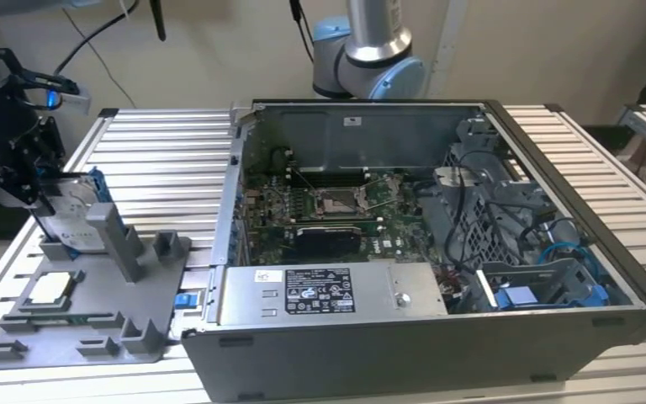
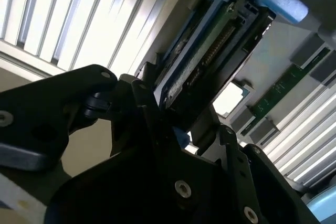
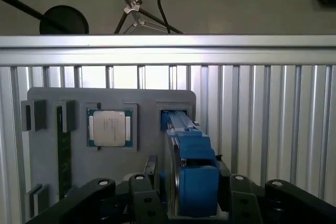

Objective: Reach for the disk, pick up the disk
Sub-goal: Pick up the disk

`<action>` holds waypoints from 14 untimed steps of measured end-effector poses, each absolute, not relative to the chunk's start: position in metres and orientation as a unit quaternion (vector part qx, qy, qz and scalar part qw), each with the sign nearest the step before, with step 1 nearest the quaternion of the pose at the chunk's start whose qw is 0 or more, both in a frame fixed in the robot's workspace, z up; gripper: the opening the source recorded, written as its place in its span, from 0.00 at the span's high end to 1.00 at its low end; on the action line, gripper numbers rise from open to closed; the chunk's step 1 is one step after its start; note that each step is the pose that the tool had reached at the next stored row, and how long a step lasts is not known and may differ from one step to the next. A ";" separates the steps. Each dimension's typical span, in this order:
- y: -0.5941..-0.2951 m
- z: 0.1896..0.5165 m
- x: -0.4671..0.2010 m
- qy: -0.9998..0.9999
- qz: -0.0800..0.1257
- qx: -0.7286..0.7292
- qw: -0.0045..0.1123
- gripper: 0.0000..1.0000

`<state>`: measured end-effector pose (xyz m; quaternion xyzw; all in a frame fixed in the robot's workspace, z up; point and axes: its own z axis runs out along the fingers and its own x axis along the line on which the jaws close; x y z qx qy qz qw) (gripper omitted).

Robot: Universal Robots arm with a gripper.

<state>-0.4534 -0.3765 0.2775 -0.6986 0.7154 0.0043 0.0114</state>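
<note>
The disk (image 1: pixel 73 212) stands on edge in a slot of the grey fixture (image 1: pixel 98 324) at the exterior view's left, its white label facing out and blue rails along its edges. My gripper (image 1: pixel 56 202) comes down over it from above, one finger beside each flat face. In the first wrist view the disk (image 3: pixel 188 169) runs from the slot toward the camera, and the black fingers (image 3: pixel 143 195) stand open on both sides of it. The second wrist view shows the disk (image 2: pixel 210 51) between my gripper's open fingers. The gripper is open around the disk.
A small square silver chip (image 3: pixel 109 128) lies in a recess of the fixture beside the disk's slot, and a green memory stick (image 3: pixel 64 150) lies further along. An open computer case (image 1: pixel 413 252) fills the slatted table's middle. Another arm's base (image 1: pixel 368 59) stands behind it.
</note>
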 end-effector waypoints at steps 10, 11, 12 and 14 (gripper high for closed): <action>-0.376 0.274 -0.453 0.715 0.004 -0.699 0.011 0.00; -0.377 0.273 -0.453 0.715 0.004 -0.699 0.011 0.00; -0.377 0.273 -0.453 0.715 0.004 -0.699 0.011 0.00; -0.376 0.272 -0.453 0.715 0.004 -0.699 0.012 1.00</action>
